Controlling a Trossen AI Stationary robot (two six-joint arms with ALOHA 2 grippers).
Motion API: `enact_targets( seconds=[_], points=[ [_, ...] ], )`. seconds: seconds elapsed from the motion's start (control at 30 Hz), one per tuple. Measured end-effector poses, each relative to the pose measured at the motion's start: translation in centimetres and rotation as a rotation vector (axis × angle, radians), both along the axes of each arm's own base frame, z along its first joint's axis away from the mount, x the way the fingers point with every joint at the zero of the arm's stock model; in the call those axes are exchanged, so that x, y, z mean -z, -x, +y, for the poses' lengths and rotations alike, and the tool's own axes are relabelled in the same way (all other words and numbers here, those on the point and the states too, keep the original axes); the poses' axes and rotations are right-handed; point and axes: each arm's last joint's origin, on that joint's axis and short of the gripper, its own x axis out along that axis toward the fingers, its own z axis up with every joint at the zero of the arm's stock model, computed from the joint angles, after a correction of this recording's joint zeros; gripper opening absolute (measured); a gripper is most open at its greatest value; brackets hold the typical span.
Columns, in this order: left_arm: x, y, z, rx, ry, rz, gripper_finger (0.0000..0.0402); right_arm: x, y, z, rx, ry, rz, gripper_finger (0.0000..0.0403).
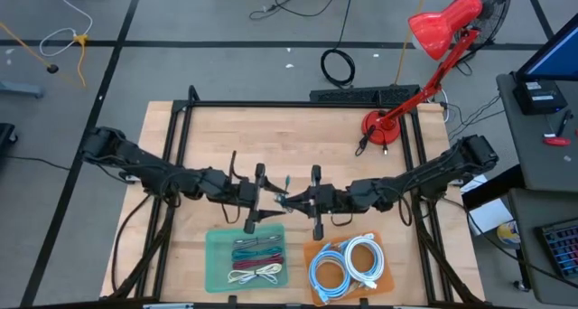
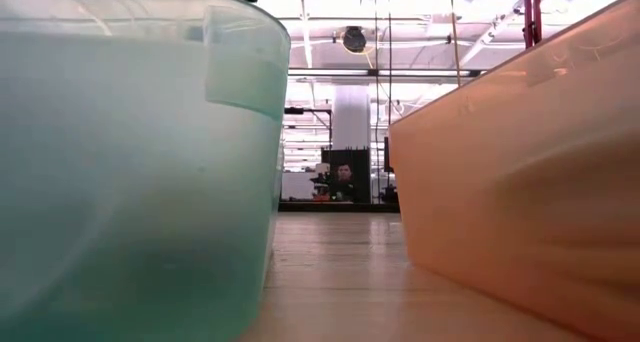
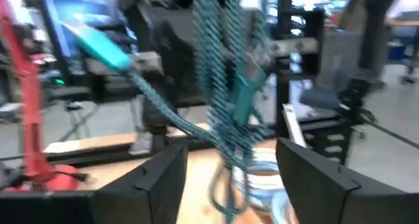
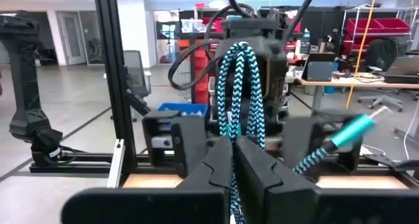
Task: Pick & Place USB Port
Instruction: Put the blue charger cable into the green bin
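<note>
Cable, teal-and-black braided (image 4: 237, 86), hung doubled between my two grippers over table centre, just beyond the two bins. My right gripper (image 4: 234, 160) had its fingers pressed together on the loop, strands running straight up from the pinch, so its long axis was vertical there. My left gripper (image 3: 229, 160) faced it head-on from 9 o'clock; its fingers (image 3: 163, 178) stood wide apart, with the cable bundle (image 3: 226, 86) dangling in the gap and, as far as I could tell, not clamped. In the high view the left gripper (image 1: 256, 199) and right gripper (image 1: 314, 201) sat close, nearly tip to tip, cable (image 1: 282, 197) between them.

Coming move, by my judgement, turned on this: green bin (image 1: 212, 259) lay at about 7 o'clock from the cable, nearer my left arm; orange bin (image 1: 312, 253) at about 5 o'clock, nearer my right. Which bin was meant I couldn't tell.

Materials: cable woven, herringbone pattern, floppy, with a smooth teal plug (image 4: 357, 129) sticking out sideways. Green bin translucent plastic, holding red, dark and white cables (image 1: 255, 264). Orange bin translucent too, holding coiled white and pale blue cables (image 1: 348, 266). Table (image 1: 271, 137) bare light wood. Red desk lamp (image 1: 424, 47) stood at 1 o'clock, well apart.
</note>
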Motion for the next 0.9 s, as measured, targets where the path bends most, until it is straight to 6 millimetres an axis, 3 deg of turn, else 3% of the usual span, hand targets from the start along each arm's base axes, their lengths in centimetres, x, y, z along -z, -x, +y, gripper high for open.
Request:
enact_targets(
  seconds=[0.13,0.37,0.53,0.73,0.9],
  points=[
    [-0.3,0.1,-0.4,0.04,0.024,-0.02,0.0177,0.1,0.0,0.0,0.001,0.001,0.004,0.0],
    [-0.4,0.0,-0.4,0.045,0.035,-0.02,0.002,0.1,0.0,-0.2,0.004,0.002,0.0,0.0001],
    [0.1,0.1,-0.5,0.064,0.095,0.051,0.0016,0.2,0.3,0.2,-0.007,0.064,0.033,0.0022],
    [2.3,1.4,-2.7,0.145,0.081,0.321,0.0014,-2.0,3.6,1.1,-0.066,0.117,0.085,0.0058],
    [4.0,3.2,-5.2,0.198,0.141,0.538,0.0014,-2.6,6.6,1.4,-0.118,0.122,0.089,0.0074]
  ],
)
